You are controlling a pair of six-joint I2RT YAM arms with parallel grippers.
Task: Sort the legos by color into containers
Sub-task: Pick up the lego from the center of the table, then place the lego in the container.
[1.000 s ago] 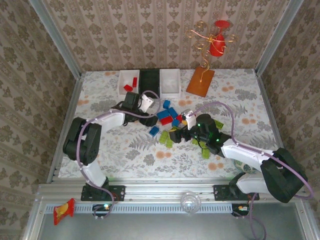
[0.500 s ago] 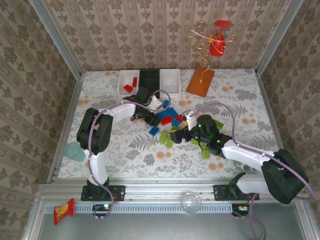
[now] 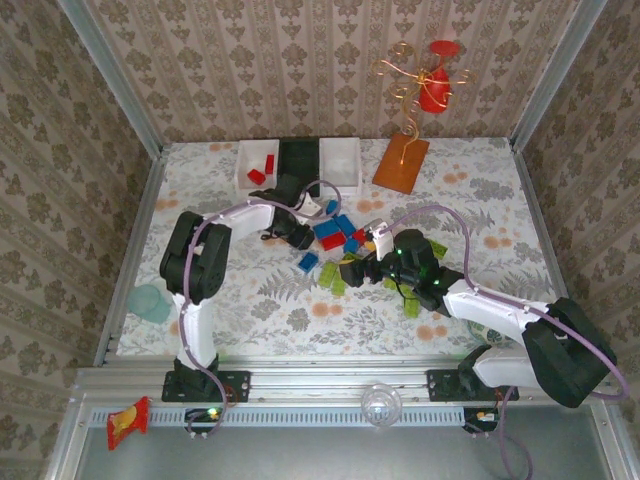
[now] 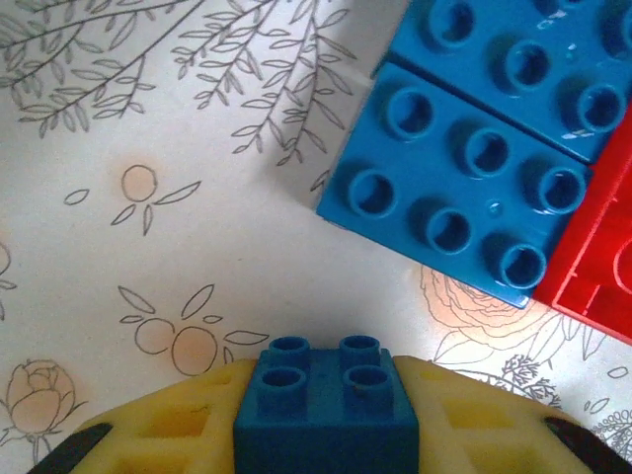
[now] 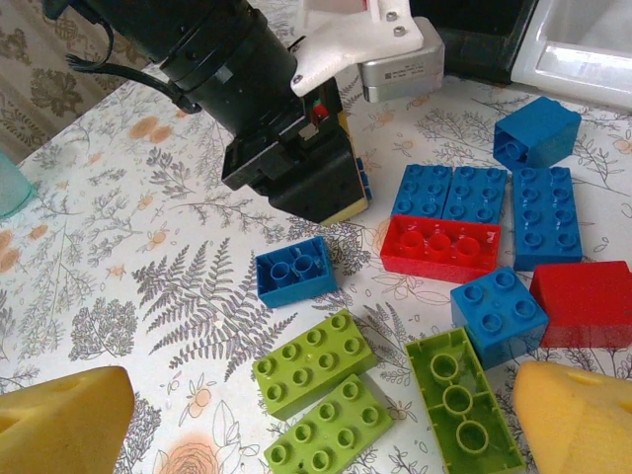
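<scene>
Pincer of left arm point(image 4: 326, 436) tight on blue lego point(image 4: 326, 403); right pincer point(image 5: 318, 420) wide above green legos point(image 5: 311, 363).

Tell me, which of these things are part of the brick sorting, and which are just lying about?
Part of the job: legos in red, blue and green; the small blue brick clamped in the left gripper; left white bin, black bin, right white bin.

Lying about: orange board, red ornament, teal cup, red packet, clear glass.
</scene>
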